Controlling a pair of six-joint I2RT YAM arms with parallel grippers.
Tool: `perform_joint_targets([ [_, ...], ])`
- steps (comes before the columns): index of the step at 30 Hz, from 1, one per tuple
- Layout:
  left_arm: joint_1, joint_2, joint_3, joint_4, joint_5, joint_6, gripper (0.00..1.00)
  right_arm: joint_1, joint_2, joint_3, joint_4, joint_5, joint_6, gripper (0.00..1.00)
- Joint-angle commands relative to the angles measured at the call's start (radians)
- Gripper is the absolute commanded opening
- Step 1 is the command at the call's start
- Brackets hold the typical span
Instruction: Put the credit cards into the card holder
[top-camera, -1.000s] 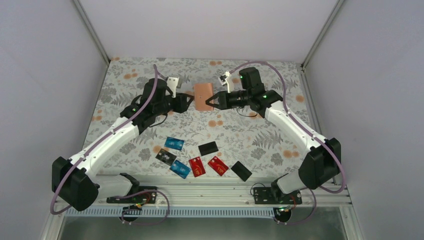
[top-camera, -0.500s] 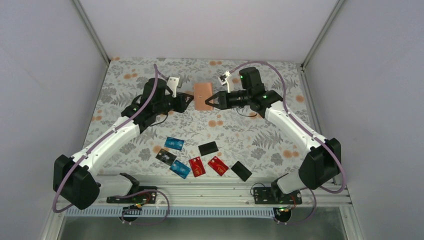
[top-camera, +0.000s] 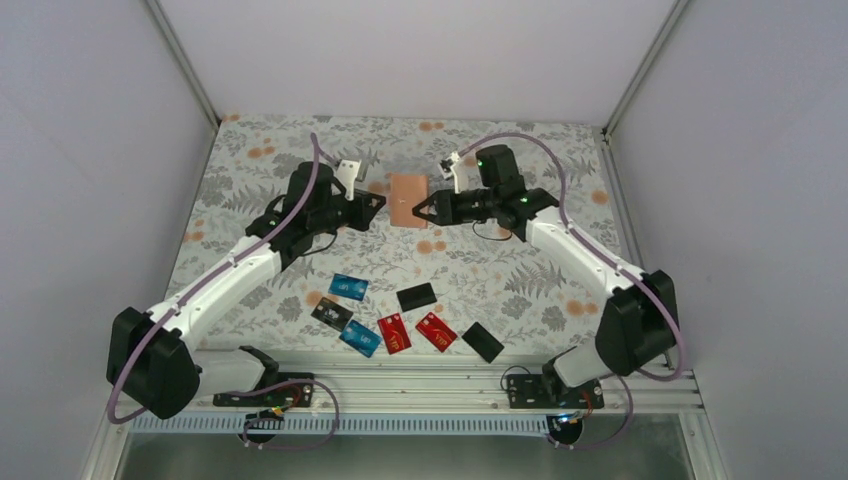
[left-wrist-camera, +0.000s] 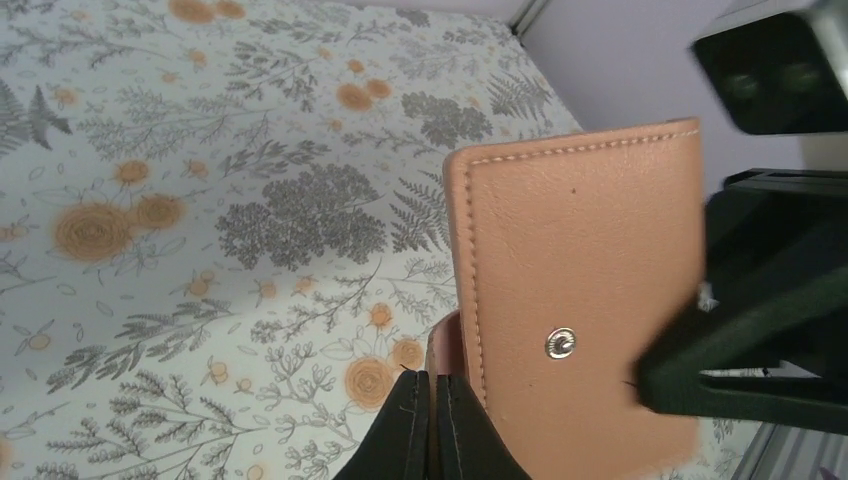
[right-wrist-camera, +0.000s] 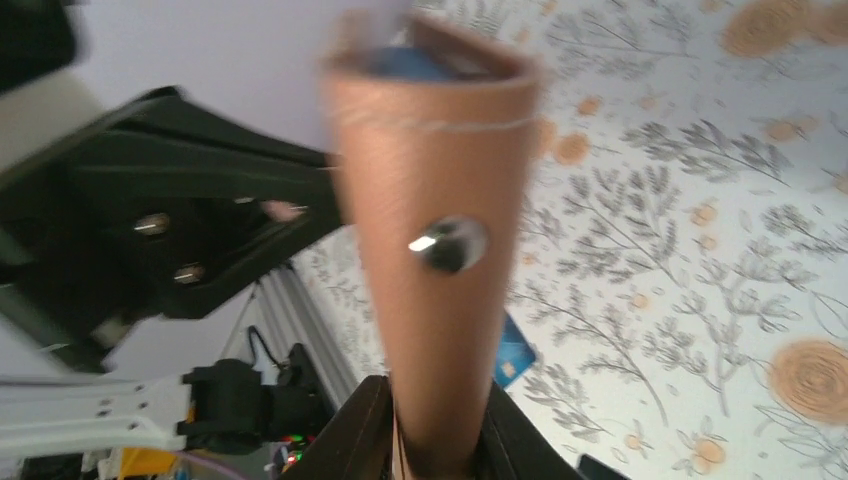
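In the top view, the card holder (top-camera: 406, 200) has moved a touch down the frame from upper centre. It looks about as wide as before, its face still toward the camera. The left fingers (left-wrist-camera: 412, 430), parted a second ago, have closed together on a thin leather flap at the holder's left edge. The right fingers (right-wrist-camera: 352, 440) have eased slightly wider, though the holder sits between them. Both wrists have dropped a little lower in the frame, and the right one has also shifted leftward.
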Motion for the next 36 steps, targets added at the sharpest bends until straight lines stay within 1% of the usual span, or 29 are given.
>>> perform_joint_targets([
  [1, 0.013, 0.022, -0.046, 0.018, -0.017, 0.002, 0.02, -0.011, 0.101, -0.062, 0.049, 0.075, 0.025, 0.2],
  [4, 0.014, 0.053, -0.102, 0.062, -0.021, -0.002, 0.02, -0.011, 0.189, -0.09, 0.09, 0.078, 0.044, 0.16],
  [7, 0.015, 0.101, -0.142, 0.113, -0.02, -0.01, 0.02, -0.011, 0.299, -0.087, 0.118, 0.078, 0.052, 0.15],
  [9, 0.015, 0.133, -0.158, 0.145, -0.024, -0.014, 0.02, -0.012, 0.358, -0.067, 0.111, 0.081, 0.05, 0.16],
  [11, 0.015, 0.175, -0.158, 0.16, -0.034, -0.016, 0.02, -0.011, 0.411, -0.036, 0.086, 0.093, 0.04, 0.19],
  [15, 0.016, 0.249, -0.131, 0.157, -0.054, -0.014, 0.02, -0.013, 0.475, 0.014, 0.017, 0.149, 0.006, 0.33],
  [19, 0.016, 0.273, -0.112, 0.136, -0.074, -0.009, 0.02, -0.026, 0.484, 0.028, -0.05, 0.246, -0.031, 0.58],
  [22, 0.016, 0.268, -0.098, 0.116, -0.076, -0.001, 0.02, -0.034, 0.463, 0.029, -0.083, 0.311, -0.048, 0.69],
  [24, 0.016, 0.269, -0.086, 0.094, -0.068, 0.008, 0.02, -0.034, 0.442, 0.026, -0.089, 0.313, -0.051, 0.73],
  [29, 0.014, 0.265, -0.076, 0.084, -0.048, 0.024, 0.02, -0.024, 0.405, 0.025, -0.053, 0.193, -0.063, 0.75],
  [32, 0.015, 0.272, -0.069, 0.075, -0.05, 0.034, 0.02, -0.018, 0.403, 0.046, -0.037, 0.151, -0.072, 0.75],
  [34, 0.015, 0.276, -0.069, 0.071, -0.054, 0.04, 0.02, -0.018, 0.412, 0.073, -0.042, 0.143, -0.079, 0.75],
  [36, 0.015, 0.278, -0.073, 0.067, -0.057, 0.045, 0.02, -0.017, 0.427, 0.111, -0.056, 0.186, -0.085, 0.75],
])
